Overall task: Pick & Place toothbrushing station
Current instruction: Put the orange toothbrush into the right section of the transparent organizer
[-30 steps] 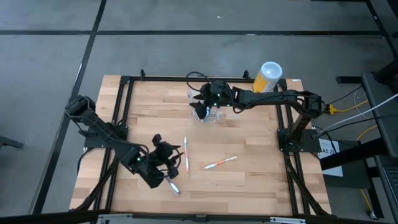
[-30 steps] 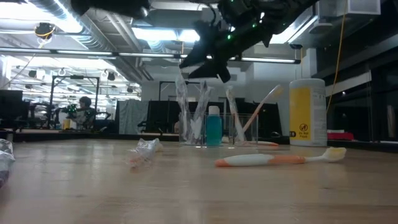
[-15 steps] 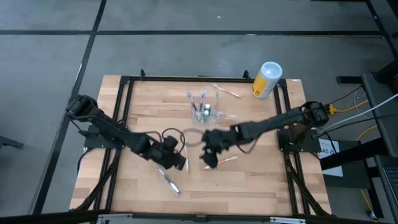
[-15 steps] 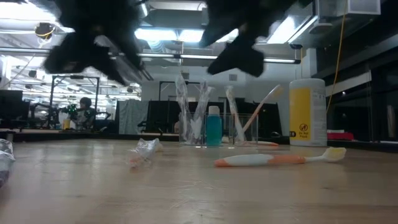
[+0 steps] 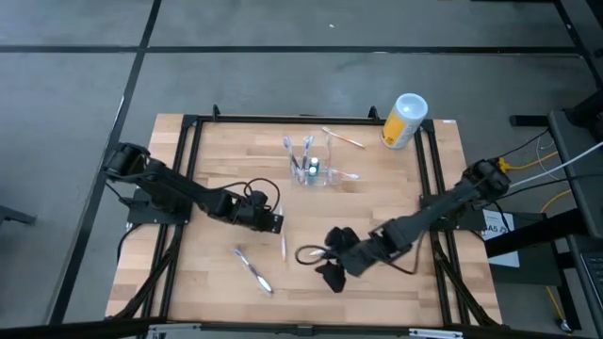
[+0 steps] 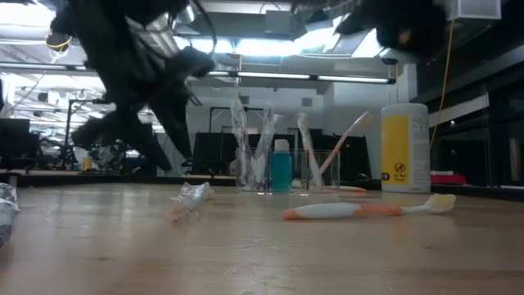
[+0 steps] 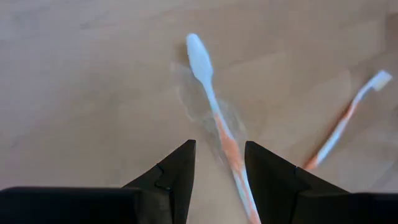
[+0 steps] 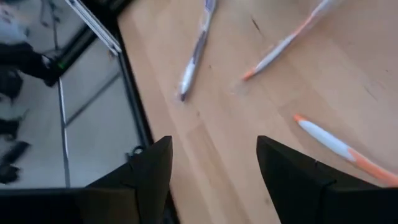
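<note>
The toothbrushing station point(image 5: 316, 170), a clear holder with several toothbrushes standing in it, rests upright on its base at the table's far middle point(image 6: 274, 162). No gripper touches it. My left gripper point(image 5: 273, 223) hangs open over the table's middle, just above a wrapped orange-and-white toothbrush point(image 7: 211, 102) that lies flat ahead of its fingers point(image 7: 216, 171). My right gripper point(image 5: 330, 276) stands open near the table's near edge, above wood where loose toothbrushes lie, with nothing between its fingers.
A yellow canister with a white lid point(image 5: 403, 121) stands at the far right. Loose toothbrushes lie flat on the wood: one point(image 5: 283, 243) by my left gripper, a wrapped one point(image 5: 252, 270) near the front left, one point(image 6: 360, 211) mid-table and one point(image 5: 344, 138) beyond the station.
My right gripper has swung from the station at the far side toward the table's near edge; the station stays standing in place. My left gripper has stayed near the table's middle, sinking and rolling about its own axis.
</note>
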Available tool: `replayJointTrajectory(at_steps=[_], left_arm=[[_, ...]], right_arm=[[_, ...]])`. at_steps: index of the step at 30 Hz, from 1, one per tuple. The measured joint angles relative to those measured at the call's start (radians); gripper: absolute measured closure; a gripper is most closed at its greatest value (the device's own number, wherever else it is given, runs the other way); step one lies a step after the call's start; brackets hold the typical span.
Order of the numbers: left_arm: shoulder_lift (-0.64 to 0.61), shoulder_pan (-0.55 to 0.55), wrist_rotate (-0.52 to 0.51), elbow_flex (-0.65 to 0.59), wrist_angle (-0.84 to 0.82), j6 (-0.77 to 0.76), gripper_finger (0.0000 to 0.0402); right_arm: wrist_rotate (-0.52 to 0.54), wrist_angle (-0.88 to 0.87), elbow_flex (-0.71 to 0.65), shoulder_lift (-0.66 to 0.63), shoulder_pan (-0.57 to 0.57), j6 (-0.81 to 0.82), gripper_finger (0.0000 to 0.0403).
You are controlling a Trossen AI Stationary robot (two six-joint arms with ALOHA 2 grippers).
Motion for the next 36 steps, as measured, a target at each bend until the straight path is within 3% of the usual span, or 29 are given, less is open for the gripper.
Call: replayJointTrajectory(at_steps=[6, 12, 18, 26, 36], left_arm=[[0.035, 0.042, 0.015, -0.083, 0.149, -0.017, 0.0265], [0.116, 0.061, 0.03, -0.092, 0.265, -0.002, 0.0265], [0.208, 0.09, 0.034, -0.088, 0.445, 0.002, 0.027], [0.245, 0.117, 0.055, -0.091, 0.613, 0.101, 0.0331], [0.279, 0.181, 0.145, -0.088, 0.706, 0.124, 0.0303]], right_arm=[[0.166, -0.047, 0.0, -0.087, 0.089, 0.125, 0.0167], [0.288, -0.127, 0.0, -0.16, 0.15, 0.19, 0.0167], [0.309, -0.211, 0.0, -0.192, 0.18, 0.259, 0.0167], [0.361, -0.276, 0.0, -0.2, 0.245, 0.379, 0.0167], [0.397, -0.332, 0.0, -0.202, 0.281, 0.468, 0.0167]])
